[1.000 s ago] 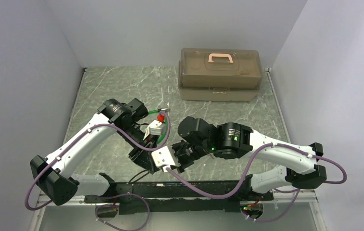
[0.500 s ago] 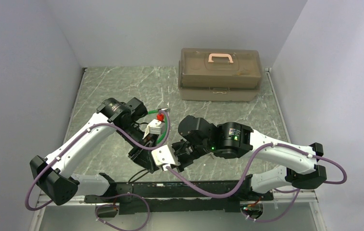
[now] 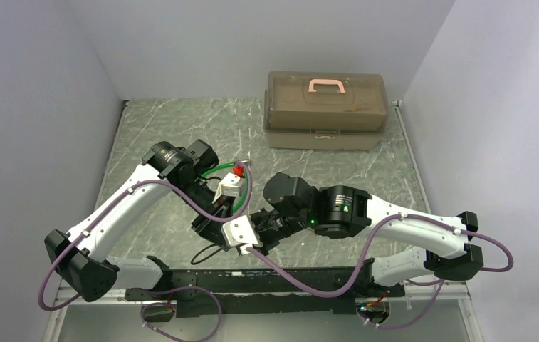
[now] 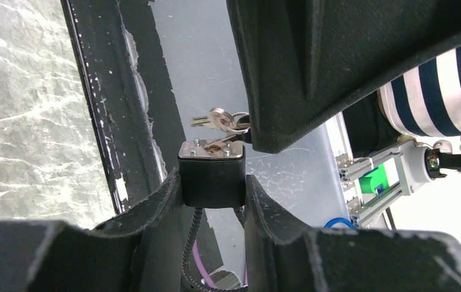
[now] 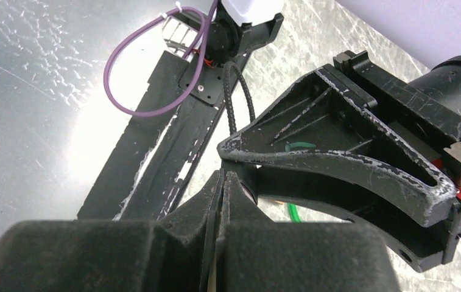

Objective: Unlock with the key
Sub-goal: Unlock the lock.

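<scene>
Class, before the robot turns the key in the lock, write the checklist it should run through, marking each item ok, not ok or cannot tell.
1. The lock is clamped on both sides by the left gripper: ok.
2. The key is at the lock's keyhole face: ok. How deep it sits: cannot tell.
3. The right gripper is shut: ok.
4. The right gripper is pinching the key: cannot tell, as its finger hides the key's head.
5. The spare keys are off the keyhole: ok.
6. The lock is already released: cannot tell.
</scene>
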{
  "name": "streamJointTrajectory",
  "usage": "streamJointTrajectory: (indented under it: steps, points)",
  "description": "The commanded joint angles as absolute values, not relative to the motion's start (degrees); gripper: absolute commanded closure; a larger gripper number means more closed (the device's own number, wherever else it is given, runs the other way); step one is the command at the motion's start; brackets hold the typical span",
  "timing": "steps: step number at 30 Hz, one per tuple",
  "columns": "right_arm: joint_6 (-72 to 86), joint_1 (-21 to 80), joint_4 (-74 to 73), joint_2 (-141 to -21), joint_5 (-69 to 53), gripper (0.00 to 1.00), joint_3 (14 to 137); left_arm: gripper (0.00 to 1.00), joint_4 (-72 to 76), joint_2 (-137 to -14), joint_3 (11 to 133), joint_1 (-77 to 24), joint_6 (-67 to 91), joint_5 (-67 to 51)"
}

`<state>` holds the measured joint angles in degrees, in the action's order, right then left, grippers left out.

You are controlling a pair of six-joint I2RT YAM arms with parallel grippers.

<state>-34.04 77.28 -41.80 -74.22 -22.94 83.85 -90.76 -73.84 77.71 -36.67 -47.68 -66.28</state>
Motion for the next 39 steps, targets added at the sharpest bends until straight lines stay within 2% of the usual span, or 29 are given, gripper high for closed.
streamJointTrajectory:
  steps: [1, 21, 26, 31, 39]
  points:
    - [-33.32, 77.34, -39.13, -72.88, -21.06, 1.0, 80.84, 0.98, -90.45, -70.98, 79.55, -36.73, -49.46, -74.0]
    - [-27.35, 76.88, -27.79, -64.06, -19.69, 1.0, 74.14, 0.99, -90.78, -68.28, 82.07, -41.07, -49.3, -74.21]
    - [-26.28, 76.9, -25.31, -60.86, -19.39, 1.0, 73.26, 1.0, -90.78, -65.19, 77.16, -41.07, -52.72, -72.01]
    - [-24.87, 76.91, -21.95, -58.2, -22.39, 1.0, 71.76, 1.0, -90.63, -62.82, 77.48, -41.18, -54.77, -68.09]
    - [-23.93, 76.93, -22.06, -58.08, -29.04, 1.0, 72.25, 1.0, -90.51, -63.82, 78.0, -41.25, -54.85, -70.84]
